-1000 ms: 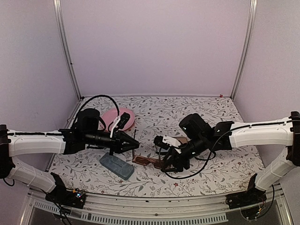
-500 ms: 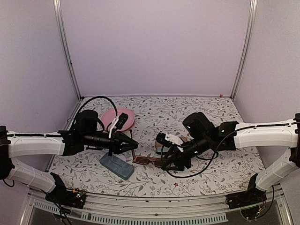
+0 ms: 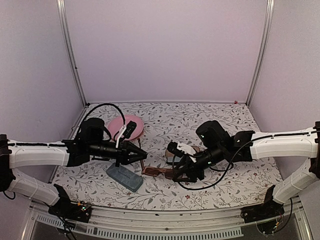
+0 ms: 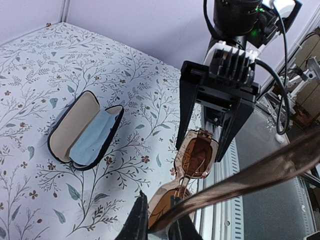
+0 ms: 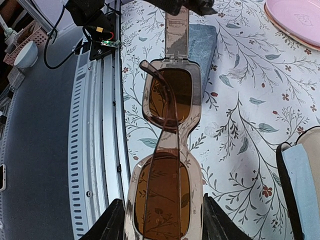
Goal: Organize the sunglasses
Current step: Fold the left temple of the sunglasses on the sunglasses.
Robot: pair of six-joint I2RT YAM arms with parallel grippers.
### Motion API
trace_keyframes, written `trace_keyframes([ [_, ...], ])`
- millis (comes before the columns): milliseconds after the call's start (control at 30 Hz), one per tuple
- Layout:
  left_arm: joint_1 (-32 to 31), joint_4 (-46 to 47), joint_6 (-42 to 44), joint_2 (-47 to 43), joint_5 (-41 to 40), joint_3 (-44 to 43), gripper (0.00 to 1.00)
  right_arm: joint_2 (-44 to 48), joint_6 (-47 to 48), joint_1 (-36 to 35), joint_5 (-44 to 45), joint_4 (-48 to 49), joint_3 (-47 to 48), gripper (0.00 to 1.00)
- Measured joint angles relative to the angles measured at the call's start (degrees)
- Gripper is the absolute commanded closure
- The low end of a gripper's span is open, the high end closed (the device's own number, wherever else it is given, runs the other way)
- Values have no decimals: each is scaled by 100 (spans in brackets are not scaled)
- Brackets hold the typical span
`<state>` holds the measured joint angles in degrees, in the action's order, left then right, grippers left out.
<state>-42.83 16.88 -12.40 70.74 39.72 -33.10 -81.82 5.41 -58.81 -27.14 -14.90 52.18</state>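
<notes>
The reddish-brown sunglasses (image 3: pixel 156 171) hang just above the floral table between both arms. My left gripper (image 4: pixel 157 225) is shut on one thin arm of the sunglasses (image 4: pixel 196 156), which stretches away to the right in the left wrist view. My right gripper (image 5: pixel 162 225) is closed across the near lens of the sunglasses (image 5: pixel 167 125), a finger pressed on each side of the frame. The other temple lies folded over the lenses. In the top view the left gripper (image 3: pixel 143 156) and the right gripper (image 3: pixel 176 174) face each other.
An open black case (image 4: pixel 85 132) with a blue cloth inside lies beyond the glasses. A grey-blue case (image 3: pixel 125 177) rests under the left arm, and a pink plate (image 3: pixel 127 125) lies behind it. The table's metal front rail (image 5: pixel 95 150) is close by.
The right wrist has shifted slightly upward. The left gripper and the sunglasses stay where they were.
</notes>
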Motion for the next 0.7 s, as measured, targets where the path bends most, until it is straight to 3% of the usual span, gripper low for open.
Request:
trace_keyframes([
  [133,2,0,-11,0,17,7,100,2,-4,7,-22,22,-9,58],
  [200,2,0,-11,0,17,7,95,2,-7,11,-31,31,-9,59],
  [700,11,409,-229,11,37,26,40,-173,2,37,-262,177,-9,62],
])
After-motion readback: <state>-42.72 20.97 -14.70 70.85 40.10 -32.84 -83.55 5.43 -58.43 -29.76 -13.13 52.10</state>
